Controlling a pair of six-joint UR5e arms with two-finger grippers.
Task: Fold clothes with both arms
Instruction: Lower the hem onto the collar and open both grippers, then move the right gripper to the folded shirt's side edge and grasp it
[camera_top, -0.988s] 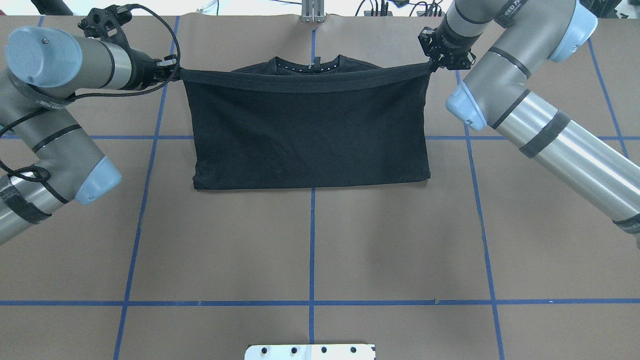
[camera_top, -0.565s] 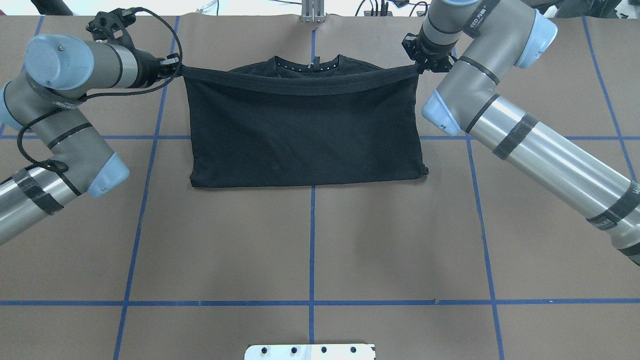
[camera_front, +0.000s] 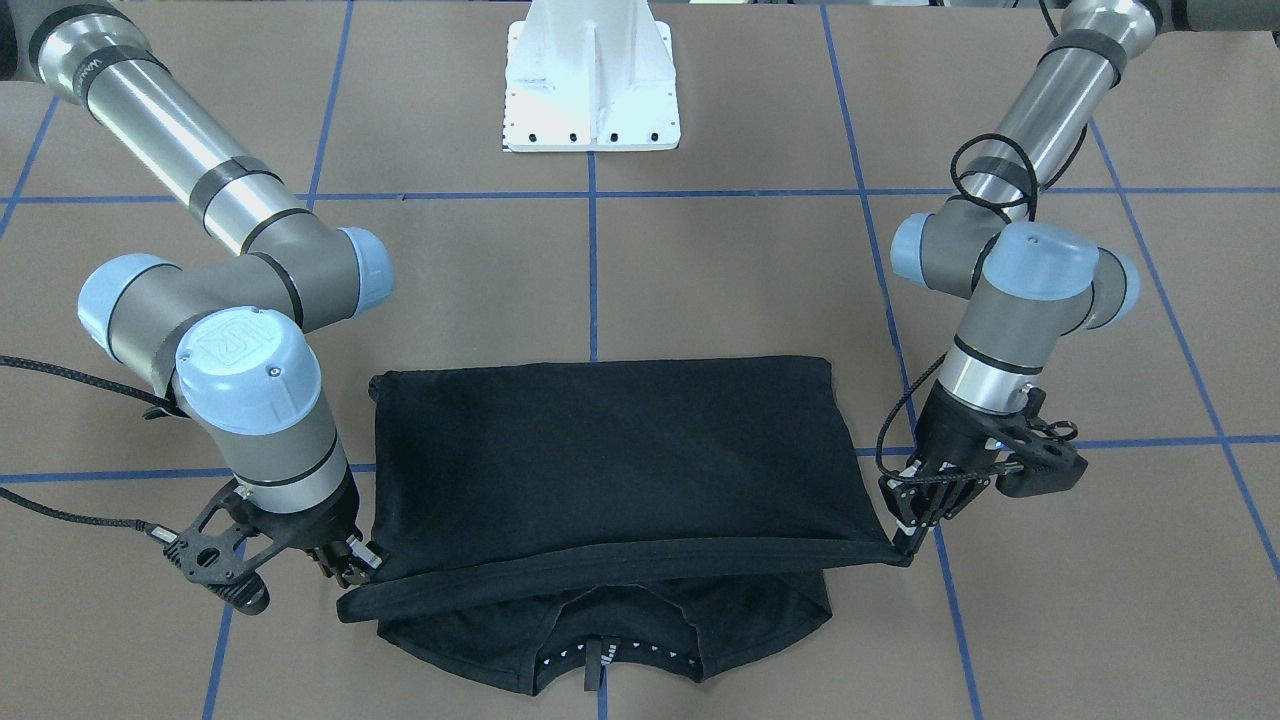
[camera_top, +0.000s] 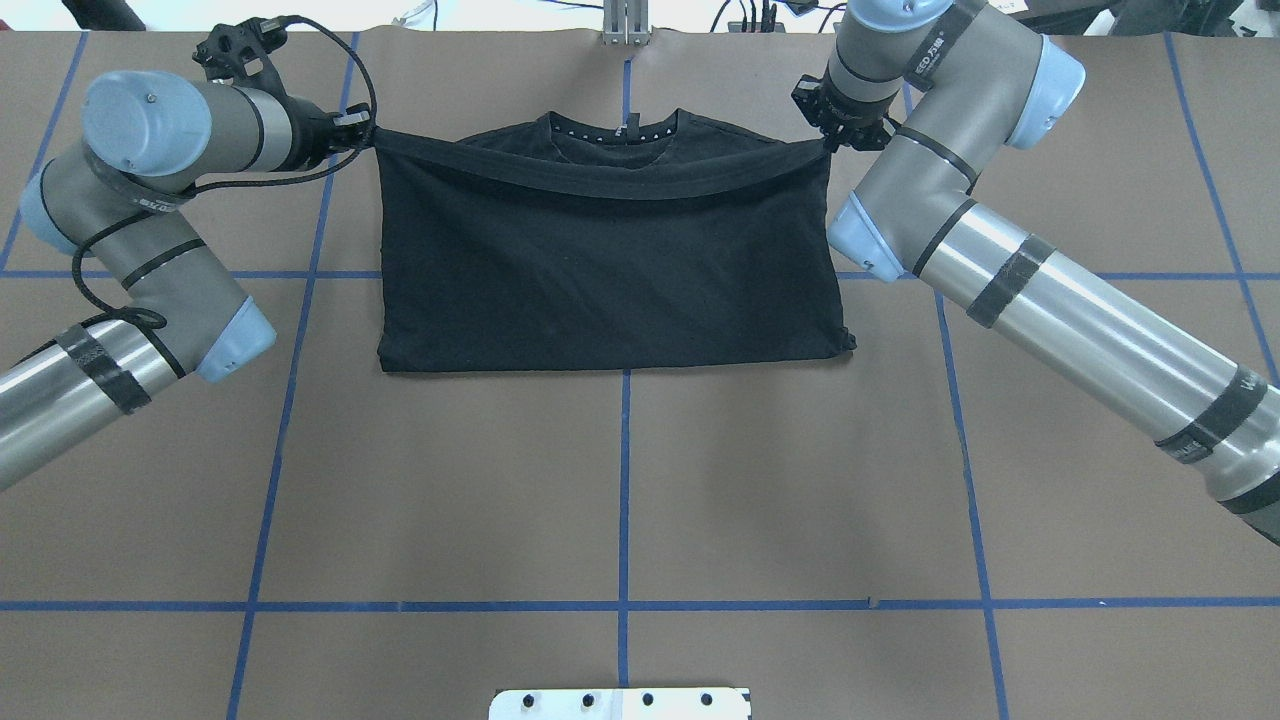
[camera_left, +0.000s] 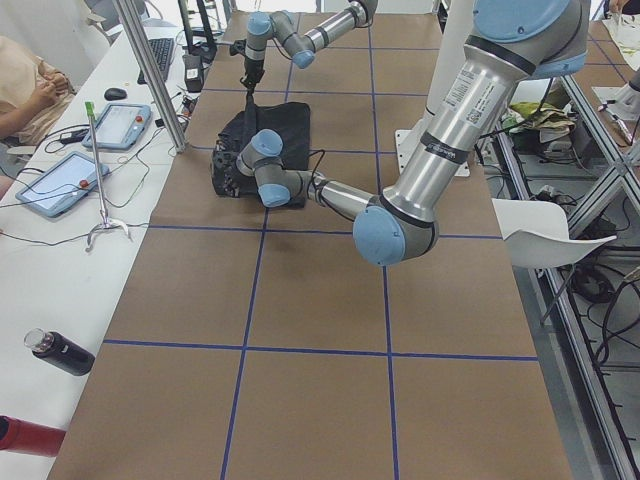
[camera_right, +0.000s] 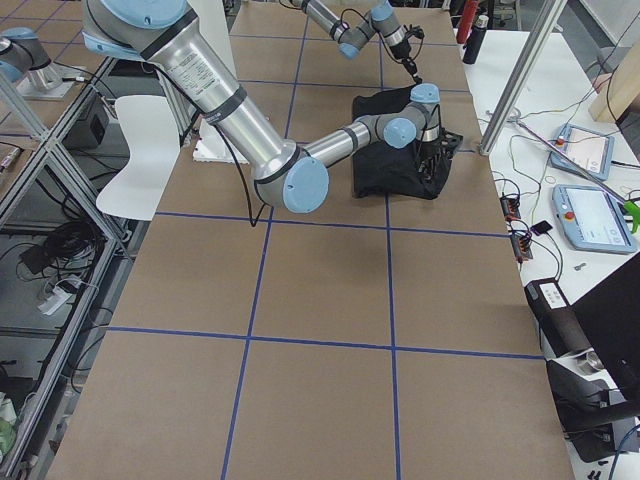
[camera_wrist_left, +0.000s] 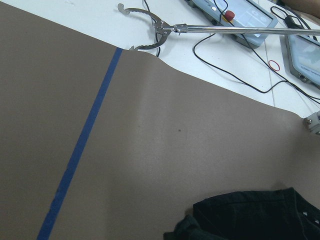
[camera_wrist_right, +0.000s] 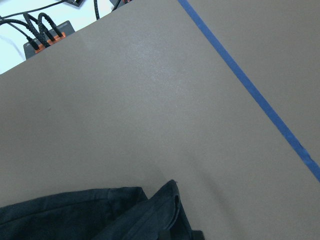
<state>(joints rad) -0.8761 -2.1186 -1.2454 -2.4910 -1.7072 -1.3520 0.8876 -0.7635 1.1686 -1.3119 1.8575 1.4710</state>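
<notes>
While the black short-sleeved T-shirt lies doubled over on the brown paper-covered bench, straight out from the white metal pedestal base and well apart from it, its folded-over hem hangs as a slightly sagging band between the two sets of jaws, on the side of the shirt away from that base. The jaws of the grey metal left arm are closed tight on one end corner of the hem, and the jaws of the grey metal right arm are slightly open at the other, each set just outside the shirt's side edge. Farther from the base than the band, the collar and shoulders lie flat and uncovered.
</notes>
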